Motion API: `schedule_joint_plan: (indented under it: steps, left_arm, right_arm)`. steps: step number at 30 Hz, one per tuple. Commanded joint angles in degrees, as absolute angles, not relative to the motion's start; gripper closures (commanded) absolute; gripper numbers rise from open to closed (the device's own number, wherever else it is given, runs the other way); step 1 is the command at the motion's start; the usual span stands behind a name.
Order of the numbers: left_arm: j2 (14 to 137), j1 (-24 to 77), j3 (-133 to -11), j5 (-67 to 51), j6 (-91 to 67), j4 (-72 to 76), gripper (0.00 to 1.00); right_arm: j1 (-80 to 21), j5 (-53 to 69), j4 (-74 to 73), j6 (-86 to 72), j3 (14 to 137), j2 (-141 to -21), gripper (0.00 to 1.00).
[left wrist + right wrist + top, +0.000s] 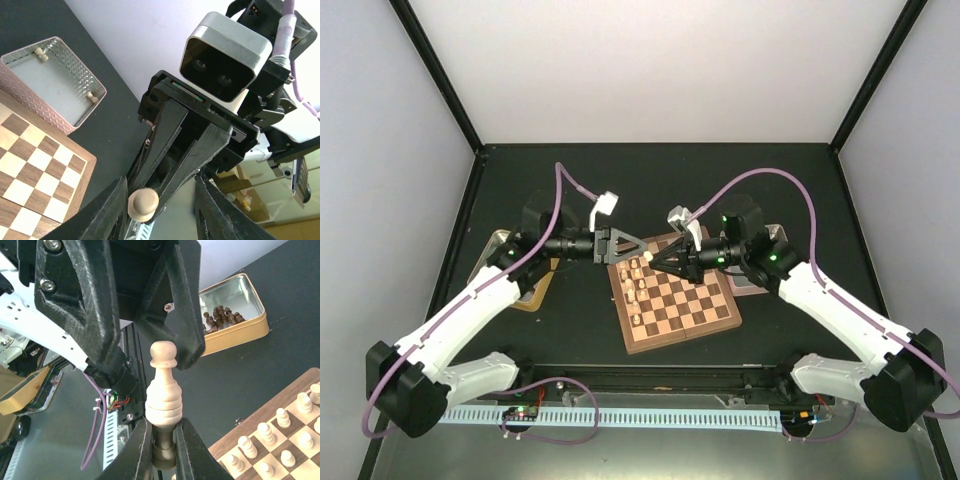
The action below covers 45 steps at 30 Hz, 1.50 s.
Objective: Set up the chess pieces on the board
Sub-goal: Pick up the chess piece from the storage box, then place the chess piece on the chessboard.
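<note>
- The board (680, 342) lies beneath both grippers, with pale chess pieces (245, 445) standing on its squares.
- The right gripper (164, 440) is clamped on the base of one pale piece (162, 390), holding it with its head towards the left gripper.
- The left gripper (160, 197) has its jaws apart, one on either side of that piece's head.

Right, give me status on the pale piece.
Right gripper shut on pale chess piece, by its base, head towards left gripper. Left gripper open, fingers flanking its head, not clamped. Board partly set; only the piece between grippers.

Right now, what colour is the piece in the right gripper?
Pale tan piece; right wrist view.
</note>
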<state>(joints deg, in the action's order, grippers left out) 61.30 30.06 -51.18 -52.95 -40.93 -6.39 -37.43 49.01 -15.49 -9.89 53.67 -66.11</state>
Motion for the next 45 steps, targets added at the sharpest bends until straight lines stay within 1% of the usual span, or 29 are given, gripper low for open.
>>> schedule_joint_plan:
  steps: [1, 2, 4, 8, 10, 12, 14, 17, 20, 24, 27, 31, 35, 39, 45]
  left_arm:
    - [63.43, 31.09, -54.31, -55.38, -38.04, -9.91, 0.67]
    - [63.63, 31.26, -54.39, -55.37, -37.89, -9.84, 0.71]
    - [63.99, 31.40, -54.45, -55.35, -37.69, -9.97, 0.77]
    - [64.27, 31.42, -54.66, -54.67, -36.62, -10.73, 0.93]
    - [63.97, 31.46, -54.86, -53.51, -35.53, -11.84, 0.98]
    - [63.35, 31.44, -55.48, -50.75, -33.69, -14.03, 0.98]
    - [62.21, 31.45, -55.87, -44.76, -31.21, -16.95, 0.98]
    - [60.25, 31.52, -55.88, -33.53, -27.60, -21.55, 0.98]
    - [58.84, 33.03, -55.13, -25.73, -24.59, -23.48, 0.98]
    - [59.62, 39.83, -54.11, -15.94, -22.05, -23.49, 0.99]
    - [63.37, 46.31, -54.13, -8.23, -21.97, -24.43, 0.98]
    - [68.62, 53.65, -54.27, 3.67, -23.30, -26.11, 0.98]
    - [73.88, 58.52, -53.49, 10.21, -26.42, -26.28, 0.98]
    - [79.57, 60.97, -52.99, 12.97, -29.09, -26.10, 0.98]
    - [84.08, 61.87, -50.62, 14.81, -30.88, -23.24, 0.99]
  right_arm:
    - [-37.95, 50.59, -16.48, -7.61, 55.64, -66.75, 0.99]
    - [-37.91, 50.39, -16.58, -7.43, 55.76, -66.99, 0.99]
    - [-37.91, 50.14, -16.91, -7.13, 56.00, -67.25, 0.99]
    - [-37.96, 49.21, -16.92, -7.32, 56.02, -67.36, 0.99]
    - [-37.96, 47.93, -17.11, -7.53, 55.64, -67.03, 0.99]
    - [-37.95, 46.23, -17.57, -7.83, 54.81, -66.52, 0.99]
    - [-37.94, 42.23, -18.19, -8.60, 53.05, -65.39, 0.99]
    - [-37.86, 31.20, -19.08, -11.29, 50.34, -63.66, 0.99]
    - [-37.84, 19.08, -21.19, -15.22, 49.05, -63.17, 0.99]
    - [-37.37, 6.07, -23.29, -22.44, 47.78, -64.35, 0.99]
    - [-35.91, -1.14, -25.68, -30.90, 46.56, -66.34, 0.99]
    - [-33.61, -0.66, -27.03, -37.15, 44.32, -69.05, 0.99]
    - [-33.49, 0.71, -25.56, -39.29, 42.47, -69.71, 0.99]
    - [-33.40, 1.46, -24.85, -39.79, 41.84, -70.06, 0.99]
    - [-33.32, 2.05, -24.39, -39.81, 41.84, -71.04, 0.99]
